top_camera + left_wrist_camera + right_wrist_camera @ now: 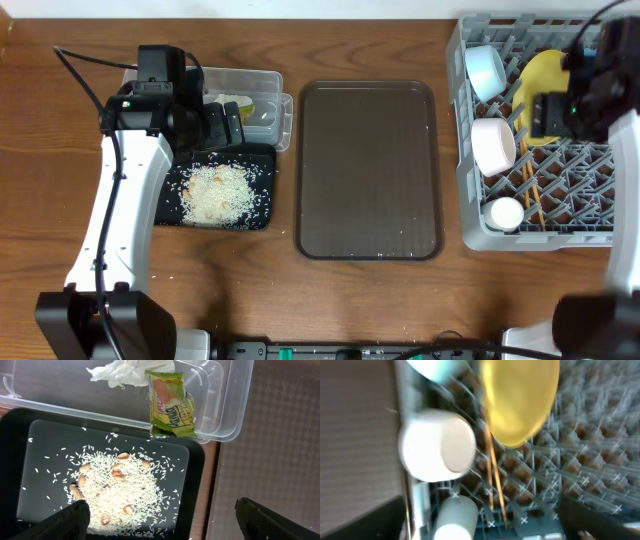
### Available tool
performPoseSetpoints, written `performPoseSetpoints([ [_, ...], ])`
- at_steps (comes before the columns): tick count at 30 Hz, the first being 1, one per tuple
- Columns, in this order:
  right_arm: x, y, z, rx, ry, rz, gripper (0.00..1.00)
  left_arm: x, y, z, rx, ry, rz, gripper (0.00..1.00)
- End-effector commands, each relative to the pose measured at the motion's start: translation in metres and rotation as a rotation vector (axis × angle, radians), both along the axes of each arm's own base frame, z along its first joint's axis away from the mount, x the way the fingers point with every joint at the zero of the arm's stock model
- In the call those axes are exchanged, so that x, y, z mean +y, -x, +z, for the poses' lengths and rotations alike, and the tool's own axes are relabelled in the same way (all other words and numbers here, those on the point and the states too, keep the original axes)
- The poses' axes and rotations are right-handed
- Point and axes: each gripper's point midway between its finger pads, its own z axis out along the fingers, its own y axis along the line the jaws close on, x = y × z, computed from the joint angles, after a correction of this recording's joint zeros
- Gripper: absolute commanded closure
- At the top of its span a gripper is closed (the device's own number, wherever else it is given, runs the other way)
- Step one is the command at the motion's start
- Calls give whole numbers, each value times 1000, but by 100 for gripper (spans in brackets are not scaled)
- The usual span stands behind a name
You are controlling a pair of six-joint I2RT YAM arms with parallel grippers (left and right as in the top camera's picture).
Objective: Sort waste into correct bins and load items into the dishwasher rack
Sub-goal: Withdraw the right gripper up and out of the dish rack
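The green wrapper (pixel 171 405) leans on the clear tub's (pixel 230 410) rim, axis twelve-to-six, at twelve o'clock from the spread, empty left end effector (pixel 162 512); the right end effector (pixel 480 517), also spread, overhangs the rack (pixel 470 235).

Open passage over the brown serving tray (pixel 368 170), between dish-crowded rack (pixel 580 190) and rice-heaped black tray (pixel 262 203).

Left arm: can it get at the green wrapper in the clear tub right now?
Probably yes. The left pincer is open above the black tray, right beside the clear tub. The green wrapper stands uncovered at the tub wall nearest the tray, with the white tissue beside it and nothing over it.
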Motion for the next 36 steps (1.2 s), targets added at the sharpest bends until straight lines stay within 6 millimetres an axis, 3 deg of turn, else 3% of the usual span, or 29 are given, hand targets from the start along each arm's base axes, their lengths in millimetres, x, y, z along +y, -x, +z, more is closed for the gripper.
performPoseSetpoints([
  [1,34,15,54,-146,-27,88,1,3,-2,5,-13,-11,2,5],
  [7,63,51,83,-208,-47,155,1,3,-2,5,-13,-10,2,5],
  [12,65,63,97,-255,-41,164,1,3,-2,5,-13,-10,2,5],
  [16,65,72,97,-242,-41,163,1,3,-2,5,-13,-11,2,5],
  [22,64,75,95,-225,-39,160,1,3,-2,5,-13,-10,2,5],
  [27,64,63,97,-270,-35,161,1,3,-2,5,-13,-11,2,5],
  [32,66,51,98,-397,-25,172,1,3,-2,5,-13,-11,2,5],
  [36,70,53,85,-516,-31,171,1,3,-2,5,-13,-10,2,5],
])
